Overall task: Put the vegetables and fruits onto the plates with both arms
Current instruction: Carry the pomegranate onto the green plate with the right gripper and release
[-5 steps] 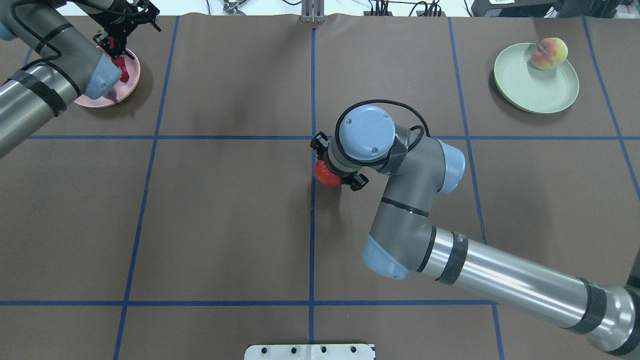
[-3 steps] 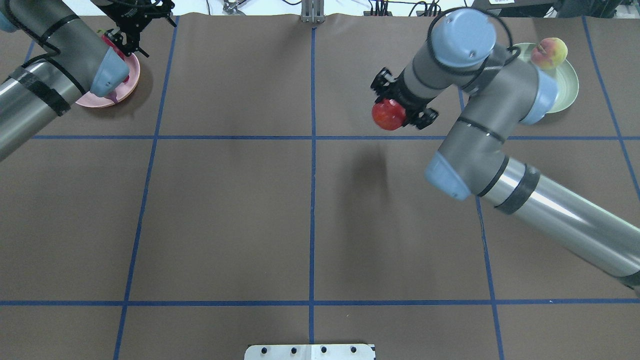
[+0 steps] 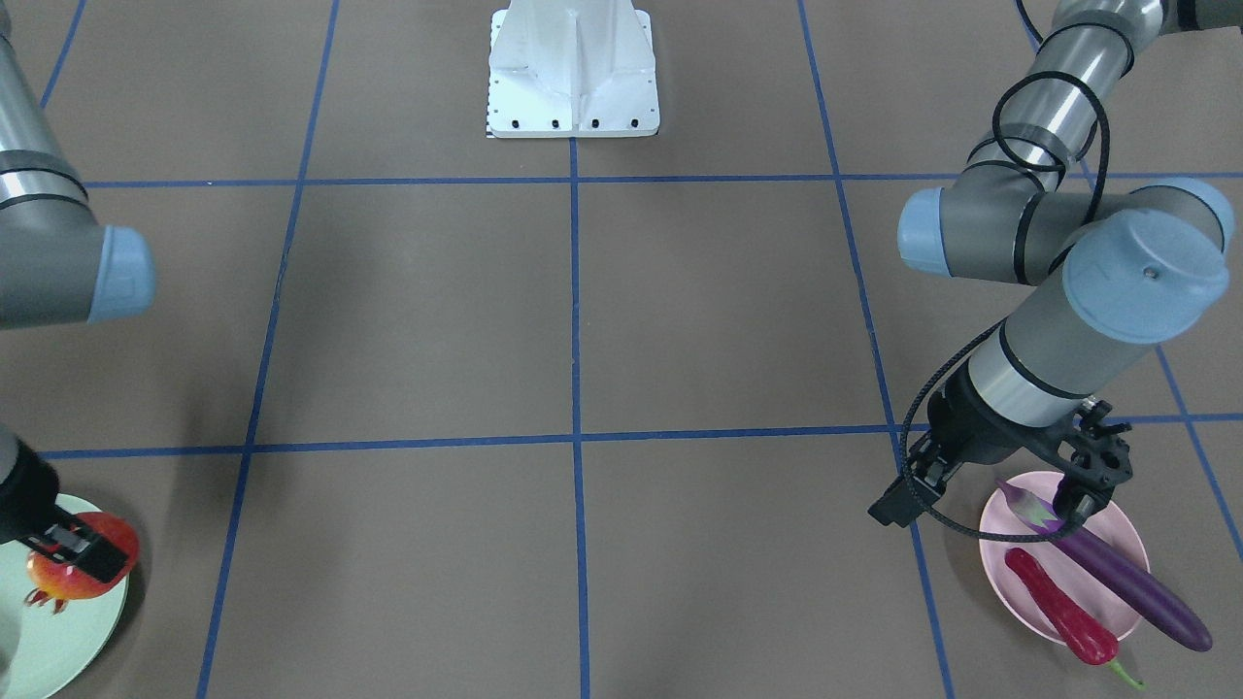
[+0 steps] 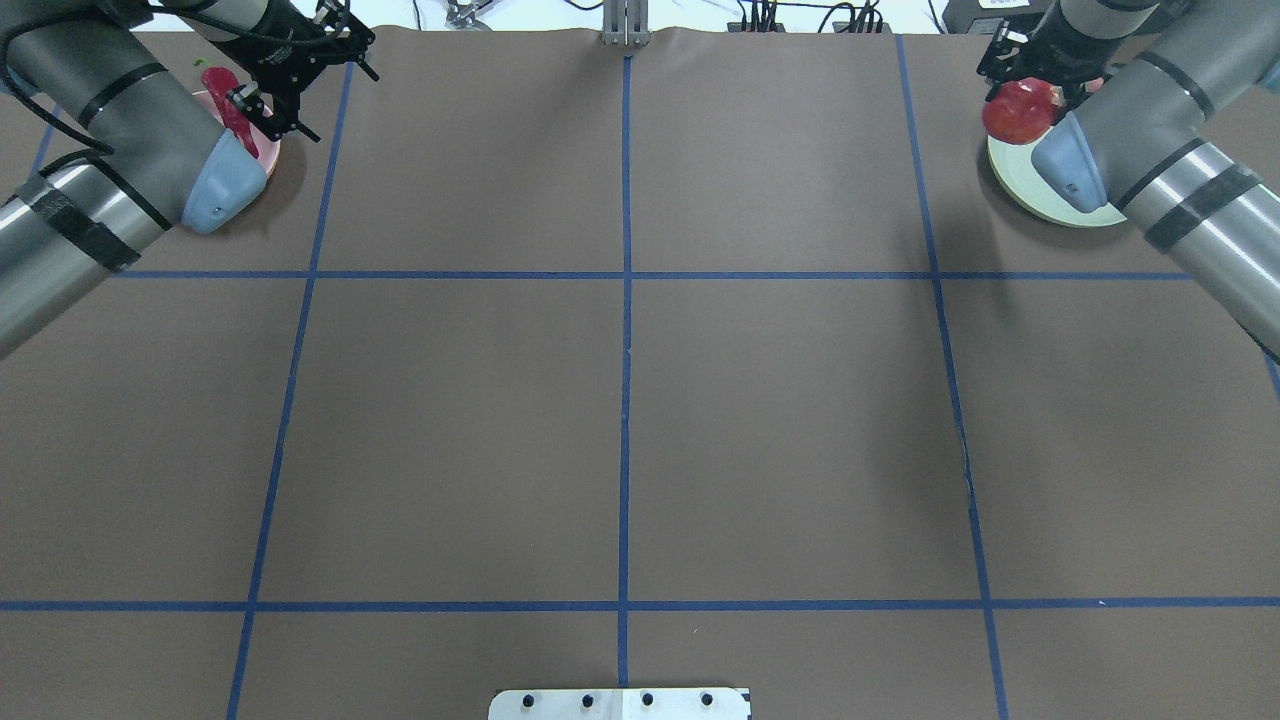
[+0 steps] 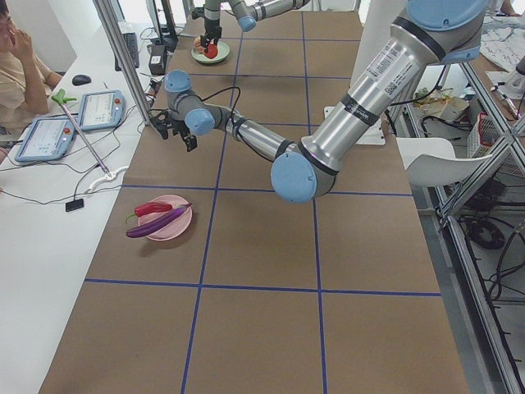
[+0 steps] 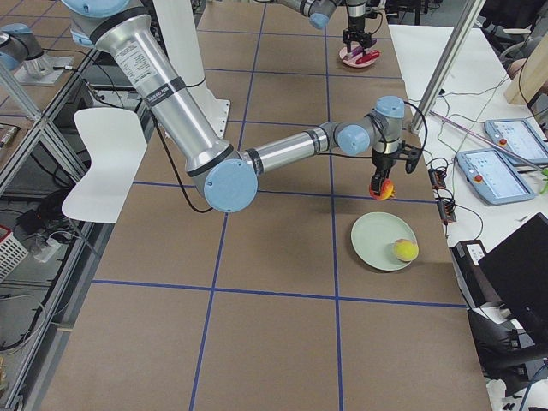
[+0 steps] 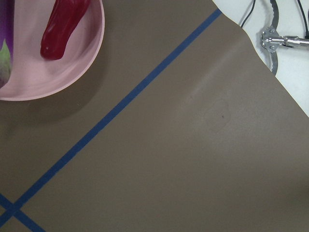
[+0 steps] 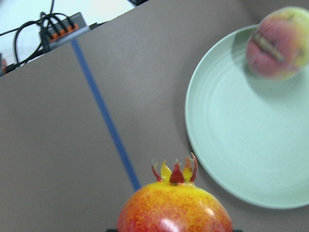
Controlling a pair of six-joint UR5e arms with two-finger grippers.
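My right gripper (image 3: 68, 549) is shut on the red-orange pomegranate (image 4: 1020, 110) and holds it above the inner edge of the pale green plate (image 4: 1010, 185). The right wrist view shows the pomegranate (image 8: 174, 208), the plate (image 8: 251, 135) and the peach (image 8: 282, 43) lying on its far side. The eggplant (image 3: 1126, 573) and the red chili (image 3: 1058, 607) lie side by side on the pink plate (image 3: 1010, 524). My left gripper (image 3: 981, 509) is open and empty, raised above that plate's inner edge. The left wrist view shows the chili (image 7: 63, 24).
The white base block (image 3: 573, 87) stands at the robot's side of the table. A metal post (image 4: 625, 25) and cables line the far edge. Tablets and an operator (image 5: 20, 74) are beyond that edge.
My right arm carried the pomegranate from the table's middle to the far right, over the green plate's edge. My left gripper lifted away from the pink plate, and the chili now lies there.
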